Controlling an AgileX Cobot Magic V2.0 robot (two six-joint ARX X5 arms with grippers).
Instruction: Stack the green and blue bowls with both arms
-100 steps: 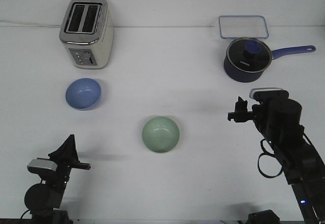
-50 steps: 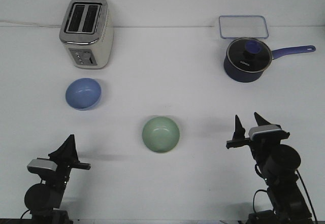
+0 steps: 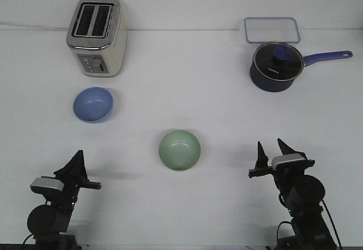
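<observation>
White desk (image 3: 187,91) filling nearly the whole front view, carrying everything. Toward the far left corner, a cream and chrome toaster (image 3: 97,34), slots up. Toward the far right corner, a dark navy saucepan (image 3: 275,66) under a glass lid, handle pointing to the right edge, and just behind it a clear rectangular container lid (image 3: 271,30) lying flat. At the near edge, one arm at each corner: right gripper (image 3: 272,151) pointing up with its two fingers spread apart in a clear V and nothing between them; left gripper (image 3: 75,168) seen edge-on as a single dark wedge, empty as far as shown, but how wide its fingers stand cannot be told from this angle. Then the task's own pair, both upright and open side up: blue bowl (image 3: 93,104) near the left edge, just in front of the toaster, well apart from the left gripper; green bowl (image 3: 180,149) close to the middle of the desk, toward the near edge, roughly between the two arms and nearer the right one. Judging by this, nothing done so far: bowls well apart, neither touched nor lifted, neither nested in the other. Left to do, most likely: a reach and grasp on each bowl's rim, a lift, and one set inside the other
</observation>
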